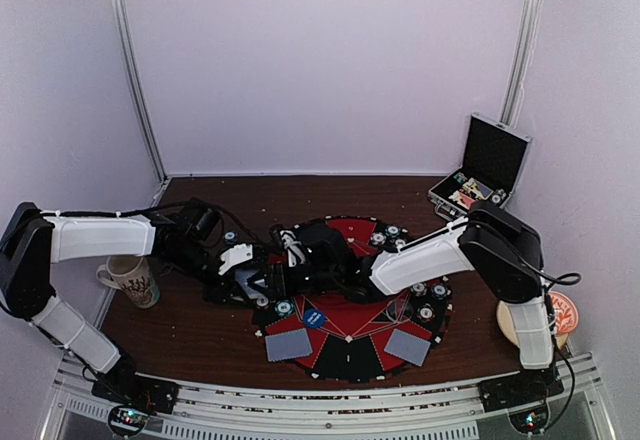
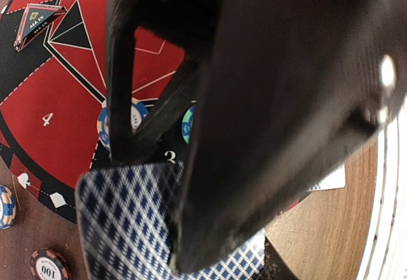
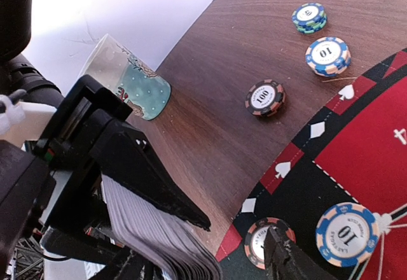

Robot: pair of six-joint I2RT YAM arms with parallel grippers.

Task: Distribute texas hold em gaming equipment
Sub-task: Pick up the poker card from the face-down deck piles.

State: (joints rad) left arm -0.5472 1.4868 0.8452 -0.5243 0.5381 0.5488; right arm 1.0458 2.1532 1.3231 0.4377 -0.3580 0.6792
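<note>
Left gripper (image 2: 166,165) fills its wrist cam, clamped tight on card deck (image 2: 127,229) over the mat (image 1: 350,360) edge at 9 o'clock. Right gripper (image 3: 206,268) jaws apart, straddling the deck's lower end; contact unclear. Single card (image 1: 288,344) on mat at 7 o'clock, second card (image 1: 407,346) at 5. Mug (image 1: 132,280) at table's 9.

Bright, even light; top view soft; left end effector (image 2: 159,203) blurred.
</note>
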